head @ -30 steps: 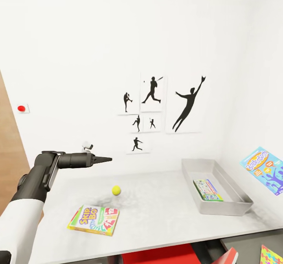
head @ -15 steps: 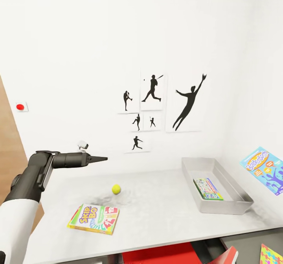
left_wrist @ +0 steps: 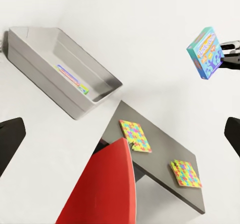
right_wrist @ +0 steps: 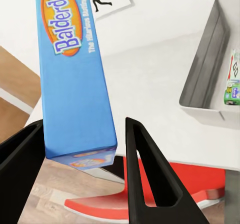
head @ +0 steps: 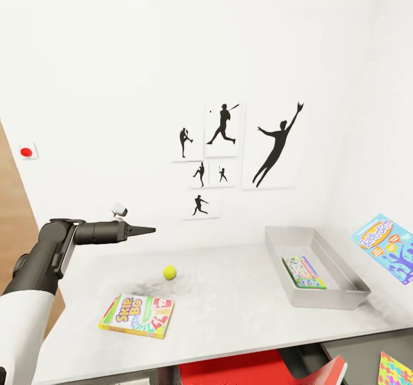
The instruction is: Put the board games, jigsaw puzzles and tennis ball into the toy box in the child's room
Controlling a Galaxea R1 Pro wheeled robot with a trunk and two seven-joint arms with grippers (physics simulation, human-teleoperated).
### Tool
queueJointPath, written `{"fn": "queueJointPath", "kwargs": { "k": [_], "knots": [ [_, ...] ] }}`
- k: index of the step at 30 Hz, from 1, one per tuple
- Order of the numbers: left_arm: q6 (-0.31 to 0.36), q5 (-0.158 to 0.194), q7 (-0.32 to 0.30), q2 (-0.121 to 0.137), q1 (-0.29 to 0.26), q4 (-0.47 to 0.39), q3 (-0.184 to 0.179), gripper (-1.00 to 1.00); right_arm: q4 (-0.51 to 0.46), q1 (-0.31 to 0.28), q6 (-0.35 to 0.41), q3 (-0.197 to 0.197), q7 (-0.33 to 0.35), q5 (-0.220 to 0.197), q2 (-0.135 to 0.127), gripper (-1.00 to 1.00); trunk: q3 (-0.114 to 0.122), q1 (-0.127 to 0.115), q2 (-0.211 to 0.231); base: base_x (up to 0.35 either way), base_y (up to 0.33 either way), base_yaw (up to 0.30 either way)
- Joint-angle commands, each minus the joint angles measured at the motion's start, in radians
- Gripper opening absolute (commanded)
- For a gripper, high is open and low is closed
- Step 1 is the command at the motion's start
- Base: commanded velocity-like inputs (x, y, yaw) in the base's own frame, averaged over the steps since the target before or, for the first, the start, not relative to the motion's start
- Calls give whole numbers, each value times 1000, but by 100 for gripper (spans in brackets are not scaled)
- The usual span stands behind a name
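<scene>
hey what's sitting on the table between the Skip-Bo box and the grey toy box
Nothing. In the head view, the pale tabletop between the SKIP-BO box and the toy box is bare; the tennis ball sits farther back, off that line.

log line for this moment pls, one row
left gripper: open, raised over table | right gripper: holds blue game | toy box: one game inside | SKIP-BO, ball: on table

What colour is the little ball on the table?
Yellow-green; the tennis ball shows best in the head view.
</scene>
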Motion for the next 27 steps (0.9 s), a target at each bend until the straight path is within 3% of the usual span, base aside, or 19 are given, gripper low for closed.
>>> {"fn": "queueJointPath", "kwargs": {
  "k": [1, 14, 27],
  "knots": [
    [10, -9, -8, 0, 0, -1, 1, 100, 1, -1, 5, 1, 2, -1, 0, -100, -2, 0, -1, 0, 0, 0],
    [25, -11, -8, 21, 0, -1, 1, 100, 1, -2, 5, 1, 7, -3, 4, -100, -22, 0, -1, 0, 0, 0],
    [32, -10, -8, 36, 0, -9, 1, 100, 1, -2, 5, 0, 7, -3, 5, -100, -25, 0, -1, 1, 0, 0]
  ]
}}
